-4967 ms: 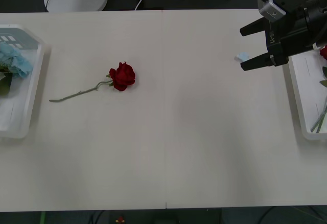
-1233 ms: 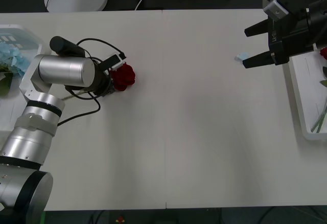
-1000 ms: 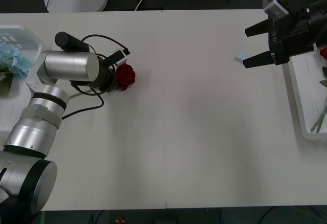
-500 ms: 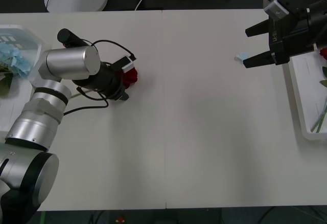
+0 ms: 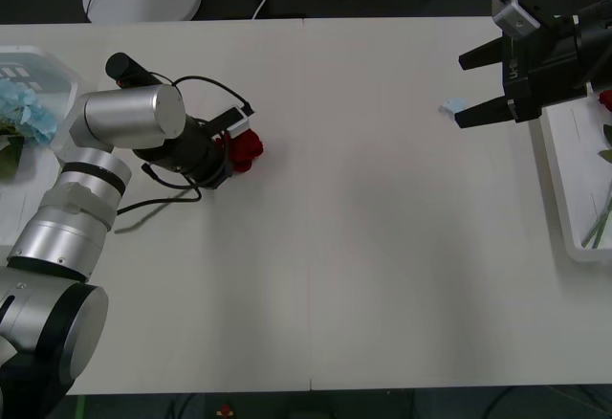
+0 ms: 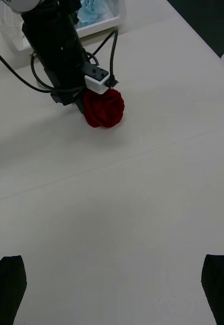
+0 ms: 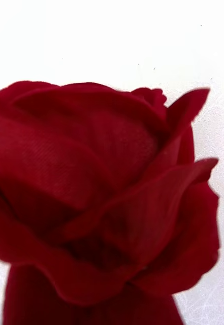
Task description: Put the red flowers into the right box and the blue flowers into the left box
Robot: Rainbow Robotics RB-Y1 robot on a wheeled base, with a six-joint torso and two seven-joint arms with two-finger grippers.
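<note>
Red rose (image 5: 245, 149): you find its head on the table's left half, just beyond the left arm's wrist, pointing toward the table's middle; its stem runs back under the wrist, its far end showing beyond the black cable.
Left gripper (image 5: 222, 156): at the rose, right behind the head; you cannot tell how its fingers stand, nor whether they hold the flower.
Left arm (image 5: 122, 127): you see it reach low across the table from the near left, forearm lying roughly level, wrist aimed toward the right.
Right gripper (image 5: 467, 86): spread wide, nothing between its black fingers (image 5: 480, 114), hanging over the table's far right.
Right box (image 5: 572, 176): at the right edge, just beside the right gripper; a red flower (image 5: 605, 99) lies in it.
Left box (image 5: 50, 79): at the left edge; blue flowers (image 5: 23, 111) lie in it.
Pale blue scrap (image 5: 452, 107): on the table near the right gripper.
</note>
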